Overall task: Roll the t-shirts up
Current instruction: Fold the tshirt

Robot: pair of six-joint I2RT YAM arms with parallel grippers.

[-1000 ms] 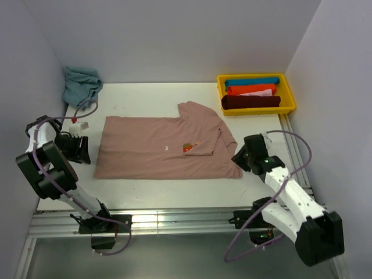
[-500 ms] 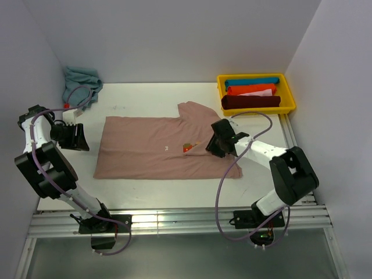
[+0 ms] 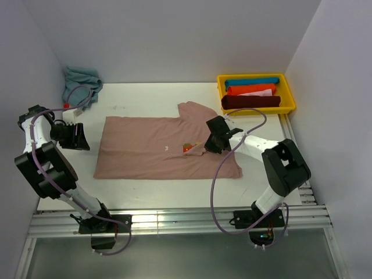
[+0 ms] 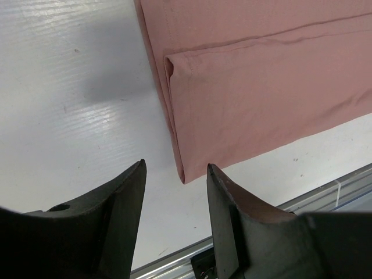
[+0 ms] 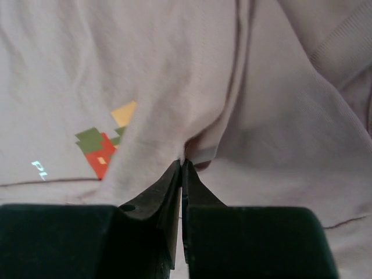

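Observation:
A dusty pink t-shirt point(image 3: 157, 148) lies flat across the middle of the table, its small coloured chest print point(image 5: 104, 142) showing and one sleeve folded over at the right. My right gripper point(image 3: 208, 145) rests on the shirt beside the print; its jaws are shut, pinching a fold of the pink cloth point(image 5: 183, 158). Left of the shirt's hem, my left gripper point(image 3: 85, 139) hovers open over bare table, and the hem corner point(image 4: 181, 174) sits just ahead of its gap point(image 4: 176, 171). Nothing is between its fingers point(image 4: 232, 200).
A yellow bin point(image 3: 287, 87) at the back right holds rolled shirts in blue, orange, white and dark red. A crumpled teal cloth point(image 3: 80, 83) lies at the back left corner. A metal rail point(image 3: 174, 220) runs along the near edge.
My right arm swung in from the right edge onto the shirt and closed its jaws on a fold beside the print. The left gripper shifted slightly back.

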